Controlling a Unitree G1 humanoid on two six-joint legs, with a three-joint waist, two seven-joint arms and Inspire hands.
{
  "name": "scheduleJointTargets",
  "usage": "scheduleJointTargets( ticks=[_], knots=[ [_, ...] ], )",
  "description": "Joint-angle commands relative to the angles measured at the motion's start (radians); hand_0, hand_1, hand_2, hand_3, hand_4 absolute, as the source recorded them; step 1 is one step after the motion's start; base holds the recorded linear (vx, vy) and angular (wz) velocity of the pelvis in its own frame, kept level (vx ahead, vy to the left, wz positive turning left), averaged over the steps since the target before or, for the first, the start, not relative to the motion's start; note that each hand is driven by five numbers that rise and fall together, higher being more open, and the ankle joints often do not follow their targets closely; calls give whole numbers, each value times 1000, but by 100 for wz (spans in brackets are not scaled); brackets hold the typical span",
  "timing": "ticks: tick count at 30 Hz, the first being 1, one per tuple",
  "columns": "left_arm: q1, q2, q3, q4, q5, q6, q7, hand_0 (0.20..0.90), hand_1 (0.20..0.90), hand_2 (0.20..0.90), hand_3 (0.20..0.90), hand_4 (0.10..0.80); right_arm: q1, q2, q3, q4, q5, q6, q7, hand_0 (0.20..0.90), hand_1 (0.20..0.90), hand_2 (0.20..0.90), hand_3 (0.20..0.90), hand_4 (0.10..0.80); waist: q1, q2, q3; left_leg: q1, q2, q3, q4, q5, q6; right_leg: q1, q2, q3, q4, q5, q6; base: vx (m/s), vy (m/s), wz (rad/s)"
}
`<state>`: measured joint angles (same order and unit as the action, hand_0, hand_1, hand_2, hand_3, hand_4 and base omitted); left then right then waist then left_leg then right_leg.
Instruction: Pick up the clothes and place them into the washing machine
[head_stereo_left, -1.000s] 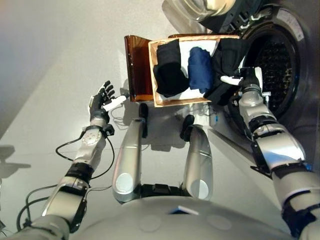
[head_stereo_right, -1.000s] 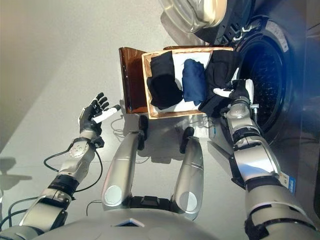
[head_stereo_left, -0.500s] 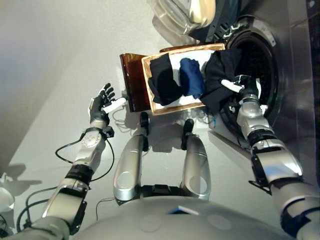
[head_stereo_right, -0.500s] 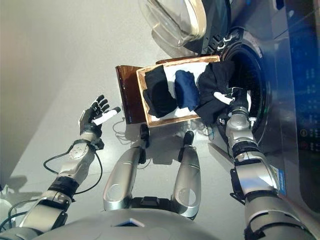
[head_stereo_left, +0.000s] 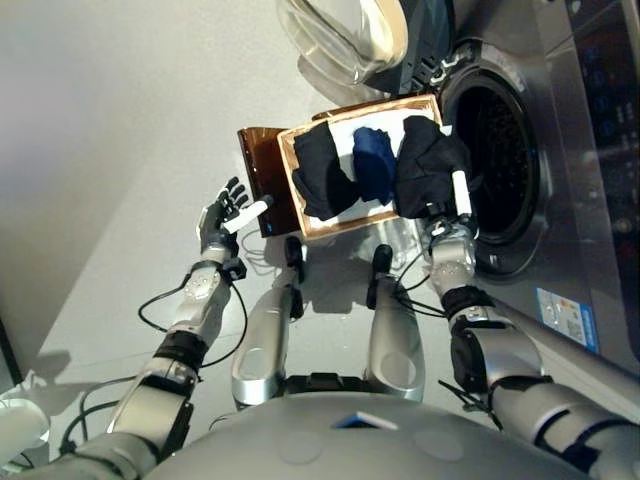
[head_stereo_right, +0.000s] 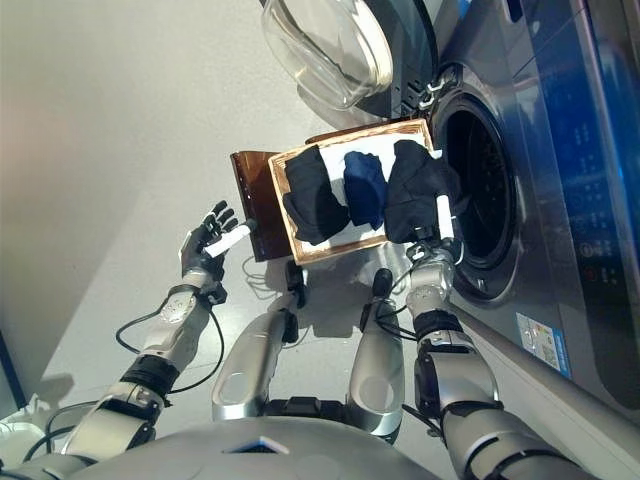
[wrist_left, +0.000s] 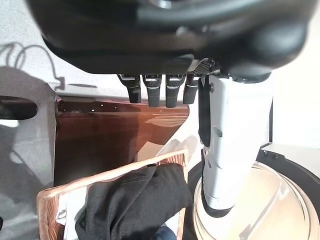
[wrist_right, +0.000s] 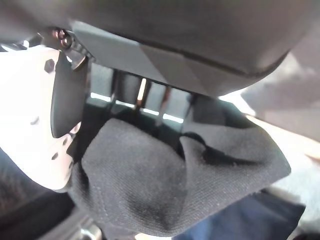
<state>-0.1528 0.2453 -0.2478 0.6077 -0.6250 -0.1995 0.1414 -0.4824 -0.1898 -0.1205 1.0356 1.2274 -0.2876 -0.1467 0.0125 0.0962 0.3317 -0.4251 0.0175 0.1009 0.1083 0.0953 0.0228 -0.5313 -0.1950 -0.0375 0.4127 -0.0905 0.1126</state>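
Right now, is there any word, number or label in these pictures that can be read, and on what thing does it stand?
None can be read.
Sticker on the washing machine front: print too small.
Control panel markings: too blurred.
Basket, clothes and both hands: no text shows.

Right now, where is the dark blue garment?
In the head views, the dark blue garment lies in the middle of the basket, between a black garment on its left and the black bundle gripped by the right hand.
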Motion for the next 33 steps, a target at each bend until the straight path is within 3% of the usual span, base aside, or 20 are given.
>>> scheduleJointTargets(
  ticks=[1,8,14,18,28,33],
  knots=[
    [-28,3,-5,1,-18,-77,14,900,900,900,900,800,-7,-36,-20,-27,42,-81,40,200,200,200,200,300,6,2,-59,37,6,-27,63,-125,-85,50,-28,2,-146,108,23,0,0,0],
    [-33,1,-8,-9,-26,-80,14,900,900,900,900,800,-21,-31,-51,-40,130,-100,64,200,200,200,200,300,7,11,-60,36,6,-29,61,-127,-86,48,-27,2,-145,100,23,5,0,0],
    [-43,0,-21,-5,-30,-79,11,900,900,900,900,800,-77,-52,-147,-1,270,-136,69,200,200,200,200,300,11,22,-62,32,4,-31,67,-135,-86,44,-30,3,-136,91,23,11,-5,0],
    [-31,-1,-41,-23,-51,-69,3,900,900,900,900,800,-145,-89,-237,-8,346,-212,30,200,200,200,200,300,17,41,-70,27,0,-33,67,-137,-86,39,-30,7,-136,88,25,10,5,0],
    [-5,26,-55,-55,-30,-67,-9,900,900,900,900,800,-191,-217,-214,23,195,-203,-43,200,200,200,200,300,22,46,-78,15,1,-25,72,-143,-86,22,-27,15,-130,88,25,2,-2,-1],
    [-7,38,-43,-58,-16,-77,-12,900,900,900,900,800,-152,-243,-69,38,-14,-107,-44,200,200,200,200,300,19,37,-66,6,7,-14,91,-152,-88,9,-23,23,-115,82,21,-7,-3,0]
  ],
)
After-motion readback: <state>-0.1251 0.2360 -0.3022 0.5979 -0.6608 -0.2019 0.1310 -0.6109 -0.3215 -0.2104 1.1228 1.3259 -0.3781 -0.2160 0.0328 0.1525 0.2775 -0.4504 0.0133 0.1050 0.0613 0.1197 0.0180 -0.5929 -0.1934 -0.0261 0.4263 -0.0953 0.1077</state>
